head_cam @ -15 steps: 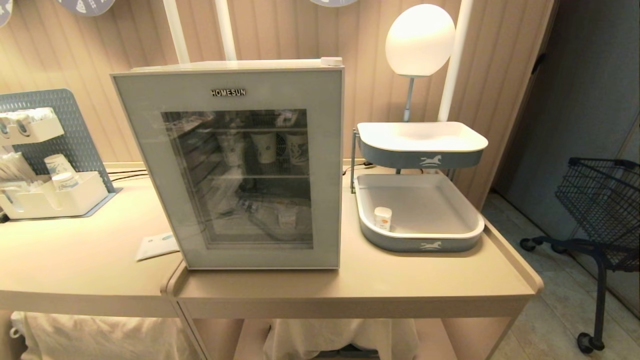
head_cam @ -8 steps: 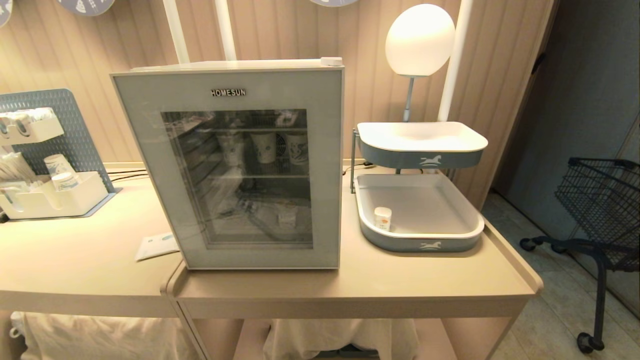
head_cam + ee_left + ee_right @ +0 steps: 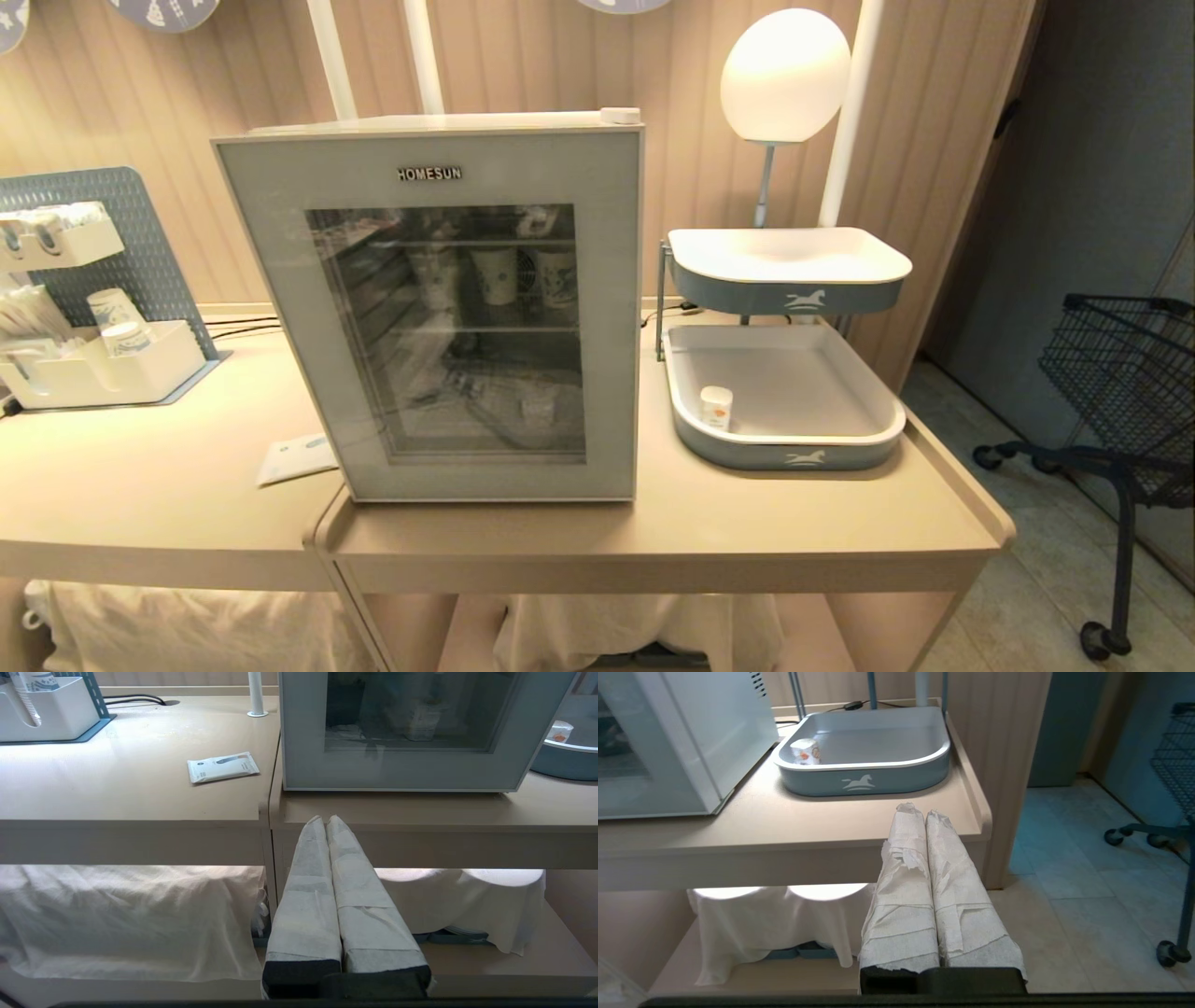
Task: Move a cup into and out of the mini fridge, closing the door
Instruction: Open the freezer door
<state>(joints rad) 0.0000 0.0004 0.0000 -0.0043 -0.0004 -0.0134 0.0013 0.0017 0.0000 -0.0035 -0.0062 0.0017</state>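
Head view: the mini fridge [image 3: 439, 308] stands mid-table with its door [image 3: 448, 327] shut, the cup [image 3: 716, 408] upright in the lower tray [image 3: 794, 455] toward the table's right edge — neither arm shows. Left wrist view: the left pincer [image 3: 325, 820], closed and empty, sits below the table's front edge facing the door. Right wrist view: the right pincer [image 3: 920, 812], also closed and empty, is the nearer one — the cup lies ahead and toward the fridge.

My right gripper [image 3: 920, 809]: paper-wrapped fingers [image 3: 903, 868] pressed together, nothing held, level w/ worktop [image 3: 831, 826] edge. Small pot [image 3: 805, 751] upright in blue tray [image 3: 878, 772], near corner by mini fridge [image 3: 682, 742].
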